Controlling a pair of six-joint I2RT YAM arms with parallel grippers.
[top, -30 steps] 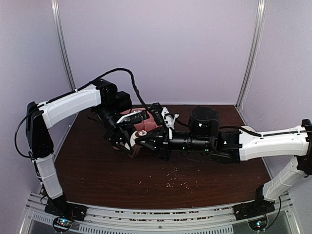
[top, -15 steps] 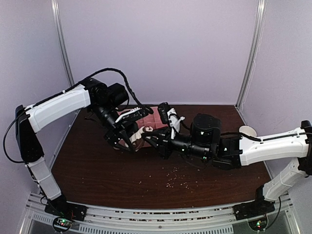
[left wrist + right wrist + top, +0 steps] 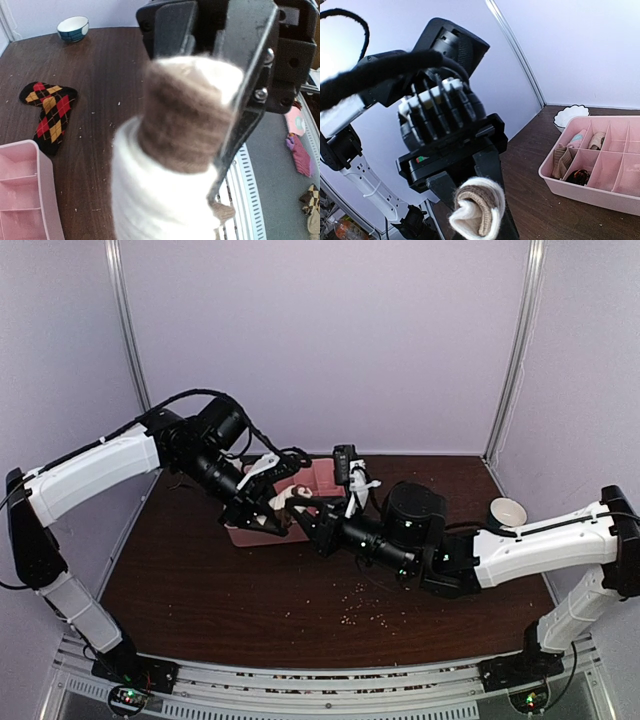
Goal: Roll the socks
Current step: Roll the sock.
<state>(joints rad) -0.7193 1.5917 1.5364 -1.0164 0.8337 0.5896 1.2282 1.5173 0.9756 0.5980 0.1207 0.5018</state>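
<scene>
Clamping a cream sock (image 3: 165,200), left gripper (image 3: 202,95) alone views the argyle sock (image 3: 49,116).

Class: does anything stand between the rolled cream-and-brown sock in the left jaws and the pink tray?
Nothing visible does. The rolled sock sits in the jaws of the left gripper; only bare tabletop shows between it and the pink tray.

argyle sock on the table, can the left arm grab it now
Probably not yet: the argyle sock lies uncovered, but the left end effector is clamped on the rolled cream sock and would have to let go first.
</scene>
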